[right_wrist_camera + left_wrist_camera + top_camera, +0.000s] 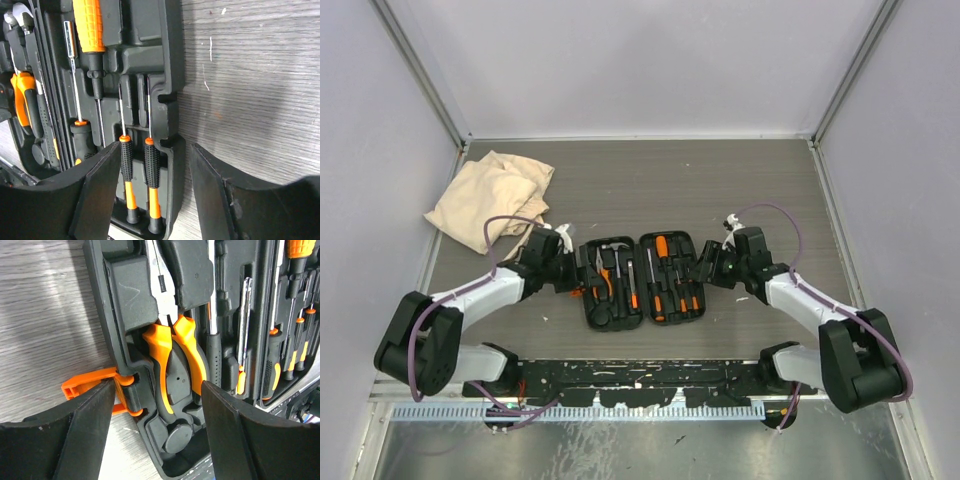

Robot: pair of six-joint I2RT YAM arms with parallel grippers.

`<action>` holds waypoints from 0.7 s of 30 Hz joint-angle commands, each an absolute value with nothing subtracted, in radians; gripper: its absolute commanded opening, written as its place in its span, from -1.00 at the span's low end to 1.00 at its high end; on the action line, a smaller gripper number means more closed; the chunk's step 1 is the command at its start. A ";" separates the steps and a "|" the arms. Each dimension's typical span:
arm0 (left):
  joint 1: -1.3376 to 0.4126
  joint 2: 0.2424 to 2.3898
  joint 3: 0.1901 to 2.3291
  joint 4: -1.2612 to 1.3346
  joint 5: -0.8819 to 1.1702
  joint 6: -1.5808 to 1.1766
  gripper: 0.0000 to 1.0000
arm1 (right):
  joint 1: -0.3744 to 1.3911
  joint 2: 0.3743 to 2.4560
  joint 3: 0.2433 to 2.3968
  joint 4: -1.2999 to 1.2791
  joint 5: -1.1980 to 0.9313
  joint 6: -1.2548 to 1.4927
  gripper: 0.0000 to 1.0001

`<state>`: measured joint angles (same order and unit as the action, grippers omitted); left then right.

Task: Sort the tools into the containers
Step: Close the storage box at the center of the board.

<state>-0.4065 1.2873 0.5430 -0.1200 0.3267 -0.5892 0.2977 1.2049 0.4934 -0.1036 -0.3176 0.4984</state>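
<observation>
An open black tool case (640, 292) lies flat mid-table, its two moulded halves holding the tools. Orange-handled pliers (161, 347) and a hammer (612, 246) sit in the left half, several screwdrivers (666, 282) in the right. My left gripper (157, 427) is open, its fingers (75, 440) straddling the case's left wall (125, 305) and the pliers' handles, beside an orange latch (82, 387). My right gripper (152, 192) is open astride the right wall (172, 105) and two slim screwdrivers (126, 165), with a gap on both sides.
A crumpled beige cloth (490, 200) lies at the back left of the table. A large orange-handled screwdriver (89, 25) rests in its slot further along the right half. Metal frame rails (430, 90) and pale walls close in the sides.
</observation>
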 commanded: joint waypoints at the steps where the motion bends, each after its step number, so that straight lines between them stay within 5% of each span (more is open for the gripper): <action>1: -0.433 1.330 0.586 -0.033 0.378 -0.613 0.40 | 0.251 1.227 0.474 0.020 -0.422 0.475 0.24; 11: -0.433 1.320 0.621 -0.063 0.349 -0.609 0.45 | 0.198 1.330 0.448 0.162 -0.521 0.446 0.21; 21: -0.433 1.350 0.631 -0.081 0.326 -0.607 0.26 | 0.190 1.355 0.422 0.257 -0.621 0.507 0.00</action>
